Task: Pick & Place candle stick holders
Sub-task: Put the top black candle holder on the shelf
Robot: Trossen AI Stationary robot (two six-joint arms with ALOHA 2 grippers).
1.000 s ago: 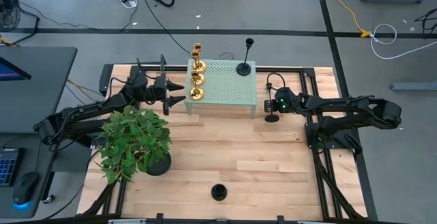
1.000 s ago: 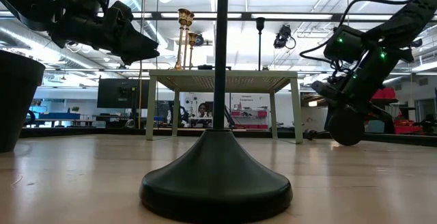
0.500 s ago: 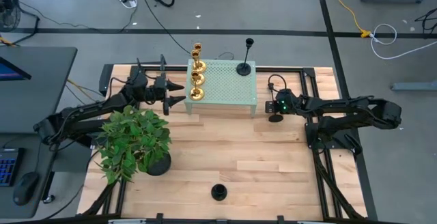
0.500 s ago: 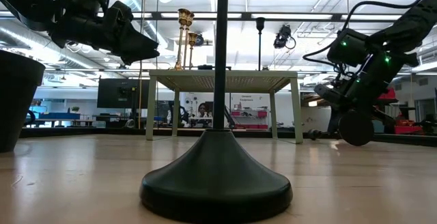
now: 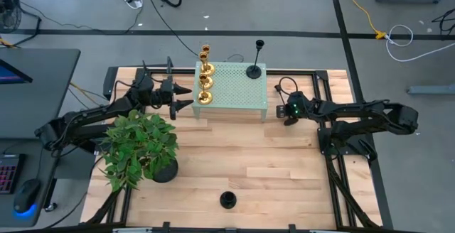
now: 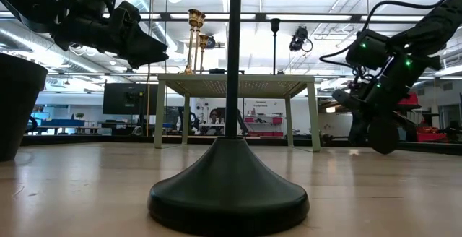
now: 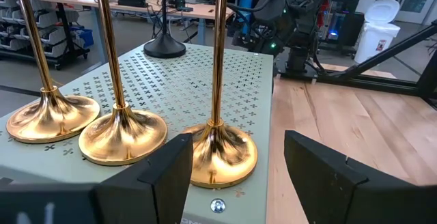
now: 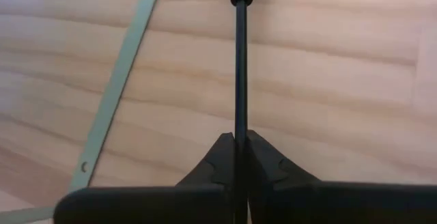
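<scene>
Right gripper (image 8: 235, 157) pinches the thin stem of a black candle stick holder (image 8: 237, 60), its two fingers pressed against the stem from both sides. In the high view this gripper (image 5: 286, 112) sits just beside the right edge of the pale green stand (image 5: 234, 84), near the far right part of the bench (image 5: 284, 169). Left gripper (image 7: 235, 166) is spread wide, facing the left edge of the stand with the nearest gold holder (image 7: 217, 145) ahead of its fingertips, not touching. Three gold holders (image 5: 205, 84) stand along the stand's left edge; a second black holder (image 5: 254, 69) stands at its far edge. A third black holder (image 5: 227, 199) stands near the bench's near edge. A potted plant (image 5: 138, 148) occupies the left side.
</scene>
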